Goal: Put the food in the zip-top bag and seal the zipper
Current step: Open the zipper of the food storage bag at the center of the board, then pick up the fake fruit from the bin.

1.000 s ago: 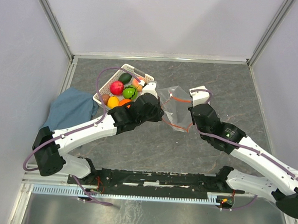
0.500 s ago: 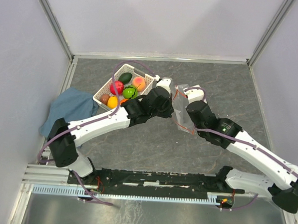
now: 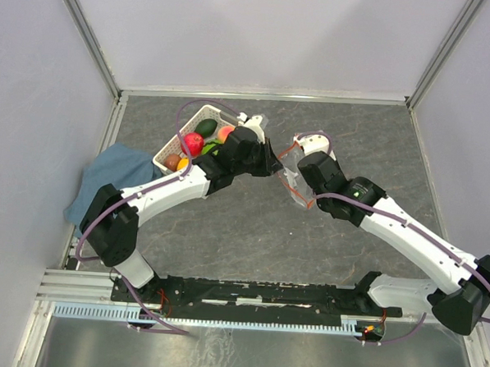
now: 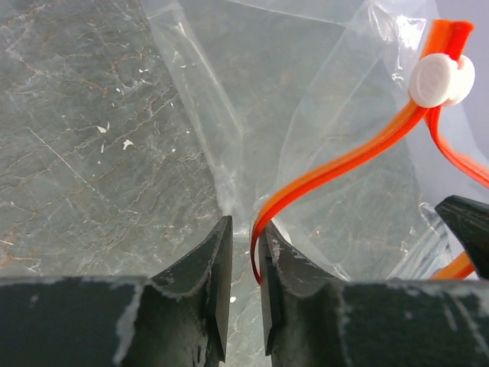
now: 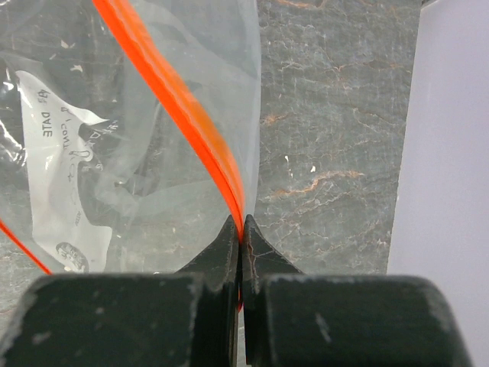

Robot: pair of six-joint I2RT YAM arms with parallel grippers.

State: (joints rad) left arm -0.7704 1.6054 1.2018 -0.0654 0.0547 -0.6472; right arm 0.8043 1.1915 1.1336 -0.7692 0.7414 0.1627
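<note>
- Two grippers, one zipper [image 4: 344, 157]: left gripper [image 4: 243, 229] slightly open around its strip, right gripper [image 5: 241, 227] clenched on it.
- Likely spreading the zip-top bag [image 3: 288, 182] mouth for the food [image 3: 194, 142].

You can read one word, "DATE", on the white panel [image 5: 61, 191] of the zip-top bag [image 5: 191, 92]. The smaller print beneath it is too blurred for you to read.

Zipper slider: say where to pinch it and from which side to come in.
Pinch the white slider across its two rounded faces, which straddle the orange zipper. Probably come from beyond the mouth edge, where it seems to stand clear of the zip-top bag.
</note>
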